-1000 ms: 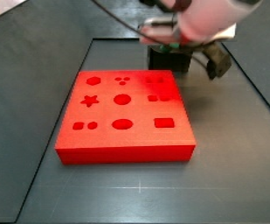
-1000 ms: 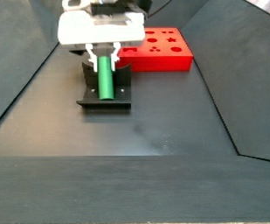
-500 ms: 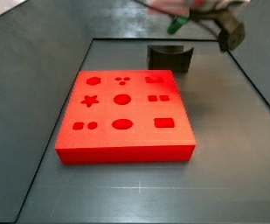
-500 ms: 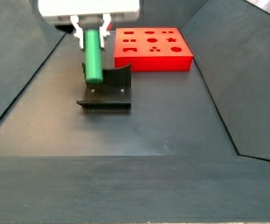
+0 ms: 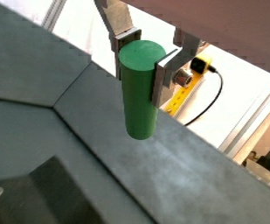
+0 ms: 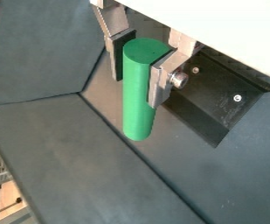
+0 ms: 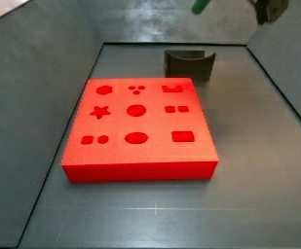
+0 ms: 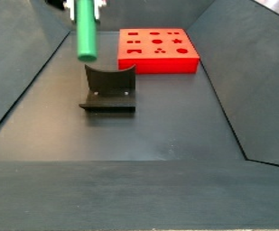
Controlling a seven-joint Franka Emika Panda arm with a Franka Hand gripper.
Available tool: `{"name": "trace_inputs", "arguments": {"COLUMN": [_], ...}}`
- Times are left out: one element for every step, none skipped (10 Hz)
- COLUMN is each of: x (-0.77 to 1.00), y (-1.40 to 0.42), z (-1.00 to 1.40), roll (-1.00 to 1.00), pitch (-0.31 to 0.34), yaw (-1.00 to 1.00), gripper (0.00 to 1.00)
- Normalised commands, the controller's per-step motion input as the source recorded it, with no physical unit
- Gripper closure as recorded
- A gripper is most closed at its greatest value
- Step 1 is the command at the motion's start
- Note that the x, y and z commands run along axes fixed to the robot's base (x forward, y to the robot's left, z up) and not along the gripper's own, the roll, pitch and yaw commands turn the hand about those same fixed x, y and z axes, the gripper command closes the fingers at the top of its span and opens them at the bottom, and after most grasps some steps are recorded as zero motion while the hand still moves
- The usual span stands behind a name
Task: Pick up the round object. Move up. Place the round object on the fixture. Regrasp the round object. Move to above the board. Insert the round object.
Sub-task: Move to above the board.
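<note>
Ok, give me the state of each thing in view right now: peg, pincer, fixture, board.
Green peg: tilted, held in the air above the fixture, touching nothing below.
Pincer: shut on the peg's top end, high over the fixture.
Fixture: on the floor, notch empty.
Board: flat on the floor, every visible recess empty.

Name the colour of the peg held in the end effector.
Green; the round object, clamped in the end effector, shows best in a wrist view.

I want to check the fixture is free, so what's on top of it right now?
Nothing rests on the fixture; its notch is bare in both side views. The round object hangs tilted above it, clamped in the gripper. The fixture's underside is hidden.
</note>
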Motion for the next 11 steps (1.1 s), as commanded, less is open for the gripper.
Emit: {"name": "trace_inputs", "arguments": {"x": [0.08, 0.08, 0.08, 0.06, 0.04, 0.03, -0.60, -0.61, -0.63, -0.64, -0.65], "y": [0.08, 0.07, 0.05, 0.04, 0.01, 0.00, -1.00, -1.00, -1.00, -1.00, -1.00], "z": [1.00, 1.00, 0.92, 0.80, 0.56, 0.33, 0.23, 0.22, 0.23, 0.22, 0.22], "roll": [-0.04, -0.04, -0.05, -0.05, -0.05, -0.05, -1.00, -1.00, -1.00, -1.00, -1.00], "pitch": [0.119, 0.121, 0.115, 0.112, 0.102, 0.091, -0.024, -0.040, -0.052, -0.061, -0.057], "yaw": [0.07, 0.08, 0.09, 0.09, 0.10, 0.10, -0.08, -0.08, -0.08, -0.09, -0.09], "gripper": [1.00, 1.00, 1.00, 1.00, 1.00, 1.00, 1.00, 1.00, 1.00, 1.00, 1.00]}}
